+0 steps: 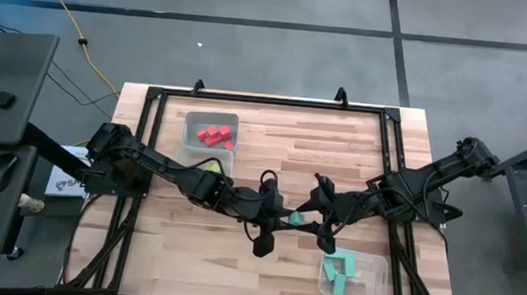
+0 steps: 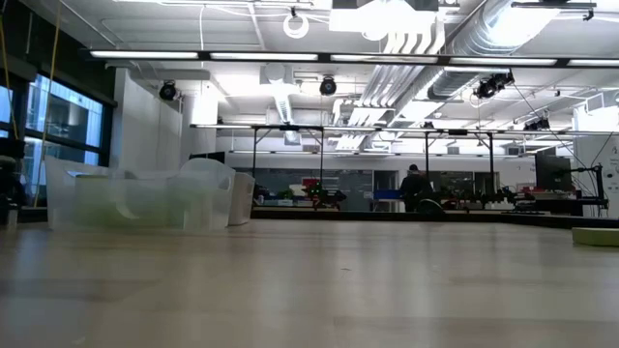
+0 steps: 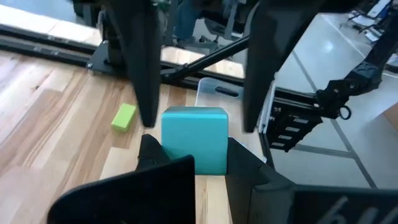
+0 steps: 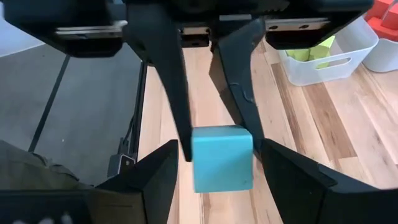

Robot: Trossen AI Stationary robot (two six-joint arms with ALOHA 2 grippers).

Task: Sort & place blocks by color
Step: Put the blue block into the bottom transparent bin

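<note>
Both hands meet over the worktop's (image 1: 245,146) middle on one teal cube (image 1: 295,220): the left hand (image 1: 284,215) is clamped on it, while the right hand (image 1: 310,219) straddles it, fingers spread. The right should probably close squarely before the left releases, then carry it to the tub of teal blocks (image 1: 378,266).

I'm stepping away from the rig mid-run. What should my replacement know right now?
Left hand: shut on the teal cube, mid-table.
Right hand: open, fingers either side of the same cube, not gripping.
Done: red blocks in the tub by the left arm, teal blocks in the tub by the right arm, lime blocks in a third tub.
Left: hand this cube over, probably for the teal tub; one loose lime block to sort.
</note>
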